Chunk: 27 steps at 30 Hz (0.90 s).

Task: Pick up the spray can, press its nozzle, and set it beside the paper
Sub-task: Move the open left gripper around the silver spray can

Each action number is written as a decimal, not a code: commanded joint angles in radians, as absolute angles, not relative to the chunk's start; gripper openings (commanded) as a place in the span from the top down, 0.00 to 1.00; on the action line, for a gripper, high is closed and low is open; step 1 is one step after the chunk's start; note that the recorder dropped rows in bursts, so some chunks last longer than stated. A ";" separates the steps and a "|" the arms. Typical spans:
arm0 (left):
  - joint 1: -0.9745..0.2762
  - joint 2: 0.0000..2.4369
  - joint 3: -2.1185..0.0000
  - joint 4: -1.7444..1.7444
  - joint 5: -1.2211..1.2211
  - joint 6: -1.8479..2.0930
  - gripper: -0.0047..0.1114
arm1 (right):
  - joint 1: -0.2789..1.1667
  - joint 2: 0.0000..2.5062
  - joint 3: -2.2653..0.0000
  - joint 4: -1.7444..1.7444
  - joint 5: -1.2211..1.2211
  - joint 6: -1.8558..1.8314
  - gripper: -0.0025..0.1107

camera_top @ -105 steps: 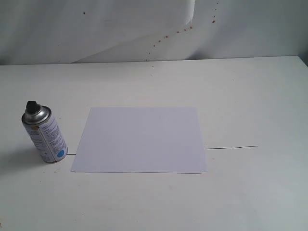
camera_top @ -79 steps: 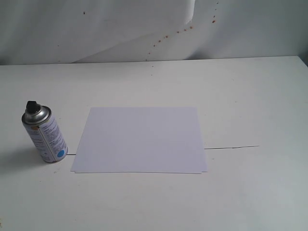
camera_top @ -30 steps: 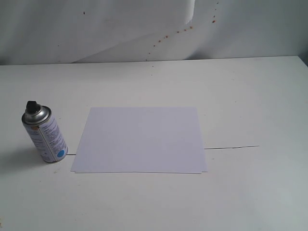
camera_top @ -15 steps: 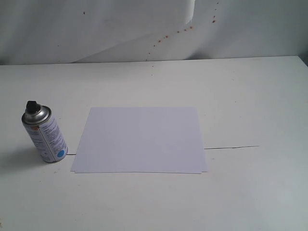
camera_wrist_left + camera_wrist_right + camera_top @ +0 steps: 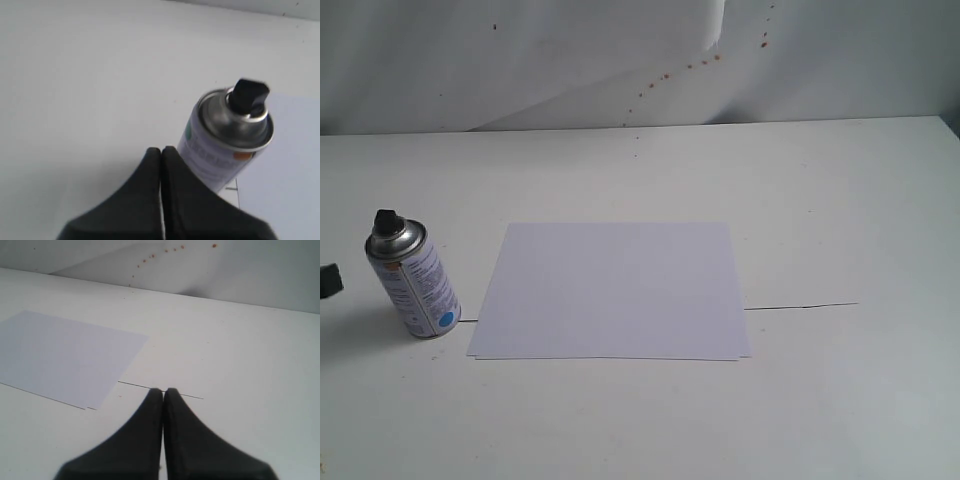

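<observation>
The silver spray can (image 5: 415,285) stands upright on the white table just left of the paper (image 5: 612,289), its black nozzle (image 5: 388,223) on top. A dark tip of my left gripper (image 5: 328,280) shows at the exterior view's left edge, apart from the can. In the left wrist view the left gripper (image 5: 161,150) is shut and empty, with the spray can (image 5: 225,137) and nozzle (image 5: 248,95) close ahead. My right gripper (image 5: 163,391) is shut and empty over bare table, with the paper (image 5: 65,355) off to one side; it is outside the exterior view.
A thin dark line (image 5: 800,306) runs across the table (image 5: 840,200) from the paper's right edge. A white backdrop (image 5: 570,60) with small reddish specks rises behind the table's far edge.
The left gripper's dark tip has come into the exterior view at the left edge, near the can. The can and the paper have not moved.
</observation>
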State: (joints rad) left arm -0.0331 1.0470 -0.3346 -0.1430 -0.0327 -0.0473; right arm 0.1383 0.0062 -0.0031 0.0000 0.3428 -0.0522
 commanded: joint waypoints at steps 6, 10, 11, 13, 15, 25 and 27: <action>-0.039 1.062 -0.285 -0.166 -0.023 -0.082 0.96 | 0.129 0.000 0.000 0.000 0.342 -0.052 0.98; -0.039 1.062 -0.298 -0.178 -0.020 -0.097 0.92 | 0.129 0.000 0.000 0.000 0.342 -0.052 0.98; -0.039 1.059 -0.310 -0.178 -0.014 -0.097 0.91 | 0.129 0.000 0.000 0.000 0.342 -0.052 0.98; -0.039 1.049 -0.341 -0.178 0.022 -0.097 0.86 | 0.129 0.000 0.000 0.000 0.342 -0.052 0.98; -0.039 1.032 -0.372 -0.168 0.068 -0.095 0.79 | 0.129 0.000 0.000 0.000 0.342 -0.052 0.98; -0.039 0.992 -0.412 -0.181 0.132 -0.077 0.17 | 0.129 0.000 0.000 0.000 0.342 -0.052 0.98; -0.039 0.992 -0.412 -0.205 0.132 -0.077 0.08 | 0.129 0.000 0.000 0.000 0.342 -0.052 0.98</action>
